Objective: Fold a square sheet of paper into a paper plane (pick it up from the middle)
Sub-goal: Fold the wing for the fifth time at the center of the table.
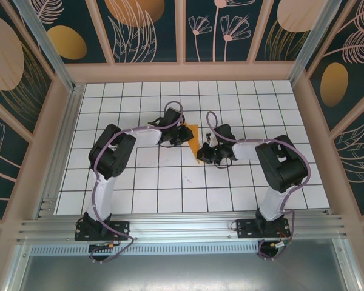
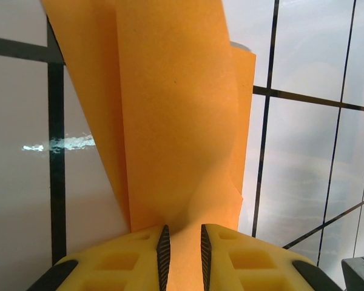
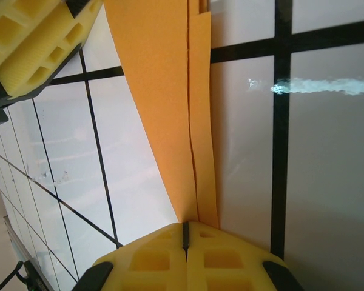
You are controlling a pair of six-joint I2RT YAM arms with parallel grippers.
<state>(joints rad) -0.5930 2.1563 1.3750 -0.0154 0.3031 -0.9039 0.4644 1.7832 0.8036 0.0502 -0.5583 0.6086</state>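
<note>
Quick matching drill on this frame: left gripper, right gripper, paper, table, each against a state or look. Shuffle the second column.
1. left gripper
2. right gripper
3. orange paper
4. table

A. white tiles, black lines
B. jaws fully together on the paper's edge
C. folded in layers, held by the right gripper only
D. narrow gap between pads, paper showing in it

Pairs: 1-D, 2-B, 3-C, 4-A

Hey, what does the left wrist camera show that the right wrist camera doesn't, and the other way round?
Left wrist view: the left pincer seen from behind, its fingers a narrow gap apart, with the orange paper running broad and flat between them.
Right wrist view: the right pincer closed tight on the paper's near edge, the folded layers seen as thin lines, and the left pincer's yellow fingers at top left.
Both: the same folded orange paper, with the white tiled table behind it.
</note>
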